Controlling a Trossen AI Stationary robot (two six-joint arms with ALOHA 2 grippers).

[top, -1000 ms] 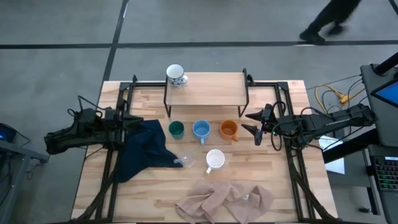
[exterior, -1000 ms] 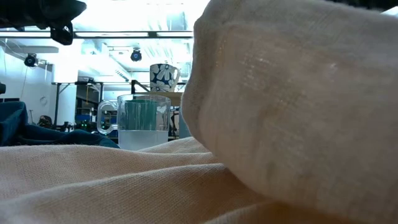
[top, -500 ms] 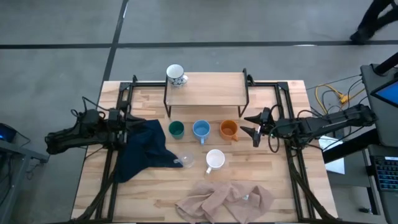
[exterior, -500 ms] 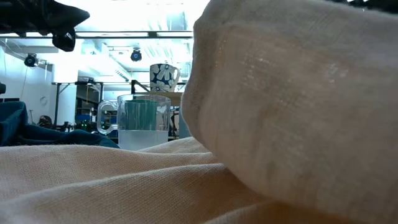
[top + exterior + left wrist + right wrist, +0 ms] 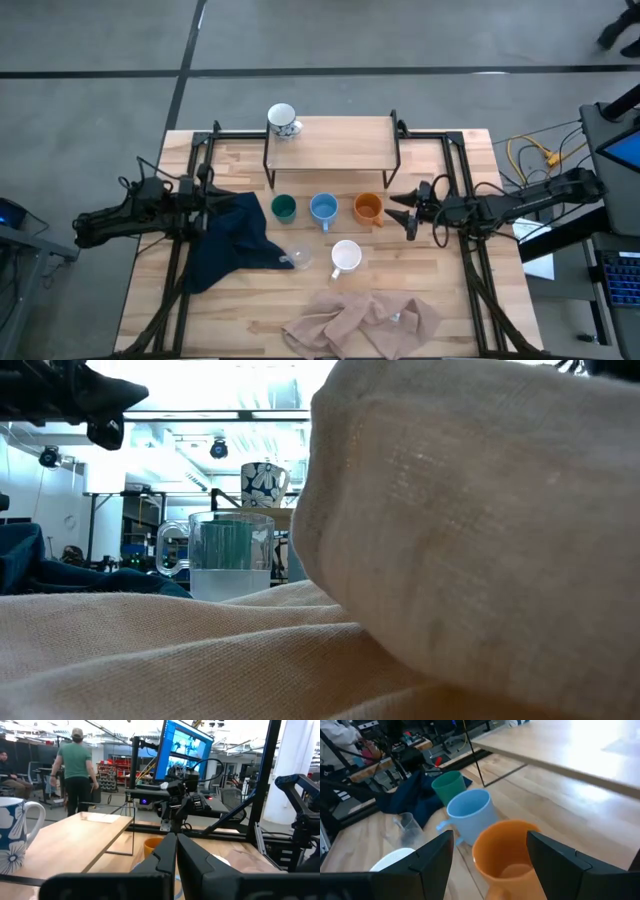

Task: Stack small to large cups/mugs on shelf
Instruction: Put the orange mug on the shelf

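The shelf [image 5: 330, 142] stands at the table's far middle, with a white dark-patterned mug [image 5: 282, 121] upright on its left end. In front of it a green mug [image 5: 284, 208], a blue mug [image 5: 323, 209] and an orange mug [image 5: 368, 208] stand in a row on the table. Nearer sit a white mug [image 5: 346, 256] and a clear glass cup [image 5: 297, 258]. My right gripper [image 5: 401, 211] is open just right of the orange mug [image 5: 507, 857], clear of it. My left gripper [image 5: 218, 193] is shut at the table's left, over the blue cloth.
A dark blue cloth [image 5: 230, 240] lies at the left, partly beside the glass cup. A crumpled beige cloth [image 5: 365, 322] lies at the near edge and fills most of the low view. Black rails [image 5: 470, 260] run along both table sides. A person [image 5: 77, 770] stands beyond the table.
My right gripper has sunk toward the table and crept a little toward the orange mug, rolling slightly and staying open. The mugs and cloths have kept still.
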